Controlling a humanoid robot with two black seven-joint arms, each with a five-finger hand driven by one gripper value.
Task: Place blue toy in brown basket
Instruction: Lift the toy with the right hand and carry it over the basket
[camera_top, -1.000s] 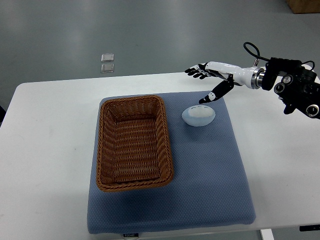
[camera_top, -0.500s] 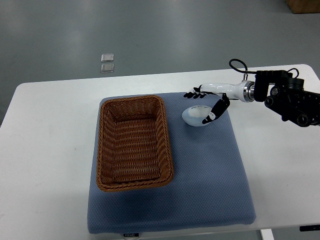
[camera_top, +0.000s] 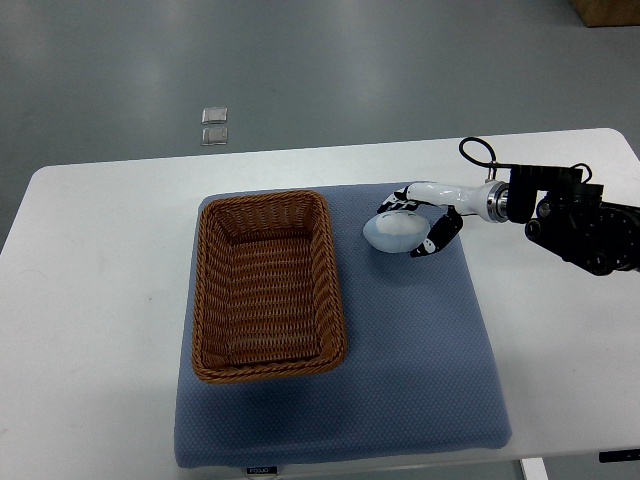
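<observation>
A pale blue, egg-shaped toy (camera_top: 394, 231) lies on the blue mat (camera_top: 400, 350), just right of the brown wicker basket (camera_top: 267, 285). The basket holds nothing. My right hand (camera_top: 412, 227) comes in from the right edge and wraps the toy: fingers (camera_top: 392, 205) curl over its far side and the thumb (camera_top: 436, 238) presses its near right side. The toy still rests on the mat. My left arm is out of view.
The mat lies on a white table (camera_top: 90, 300). Two small clear squares (camera_top: 214, 125) lie on the grey floor beyond the table's far edge. A cardboard box corner (camera_top: 605, 10) shows at the top right.
My right hand has come down and left from above the toy, and its fingers have closed around the toy. The toy and basket have stayed in place.
</observation>
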